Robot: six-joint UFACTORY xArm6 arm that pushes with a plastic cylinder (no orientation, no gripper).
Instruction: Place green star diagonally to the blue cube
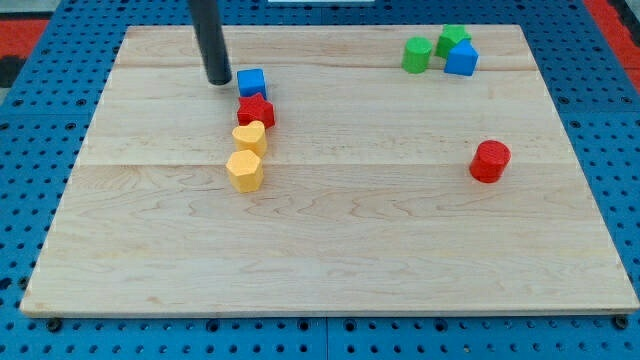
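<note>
Nearest the camera lies the bare near half of the tabletop [330,250], a pale wooden board resting on a blue pegboard surface; a red pegboard patch shows at the far left and far right corners, and nothing more of the room is visible. In the left-centre a column of blocks runs away from the camera: a yellow hexagon [245,170], a yellow heart [249,137] touching it, a red star [256,110], and the blue cube [251,82] at the far end. My tip [218,80] stands just left of the blue cube, close to touching it. There is no gripper here, only a plain rod, so nothing opens, closes or is held. The green star [452,40] sits well apart at the far right, packed between a green cylinder [417,54] on its left and a second blue block [462,59] on its near right side. A red cylinder [490,160] stands alone at the right. The risks, as I judge them: any drift right would shove the blue cube and shift the target spot; reaching the star means crossing the board, and pushing it out of that tight cluster could drag its neighbours along. The diagonal spots near the cube are cramped too, with the red star on its near side, so a late push may knock the column.
</note>
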